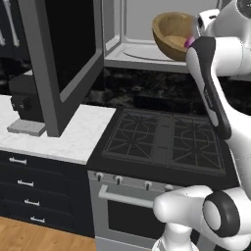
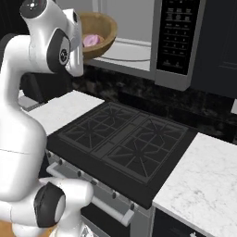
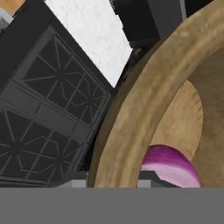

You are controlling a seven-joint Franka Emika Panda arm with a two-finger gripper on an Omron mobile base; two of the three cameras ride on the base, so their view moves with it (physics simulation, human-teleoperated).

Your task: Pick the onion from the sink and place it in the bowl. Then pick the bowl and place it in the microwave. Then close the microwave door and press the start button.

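Observation:
The tan wooden bowl (image 1: 171, 34) (image 2: 99, 32) hangs tilted in the air at the mouth of the open microwave (image 1: 142, 29) (image 2: 178, 32), above the front edge of its round turntable plate (image 2: 129, 51). Inside the bowl lies the purple onion (image 1: 188, 43) (image 2: 91, 40) (image 3: 168, 164). My gripper (image 3: 111, 177) is shut on the bowl's thick rim (image 3: 131, 109), one finger on each side of it. The microwave door (image 1: 63, 54) stands swung wide open to the left. The sink is out of view.
Below the bowl lies the black gas cooktop (image 1: 166, 139) (image 2: 125, 139) with the oven and its knobs (image 1: 117, 179). White marble counters (image 1: 59, 132) (image 2: 203, 180) flank it. A dark appliance (image 1: 27, 105) stands on the left counter behind the open door.

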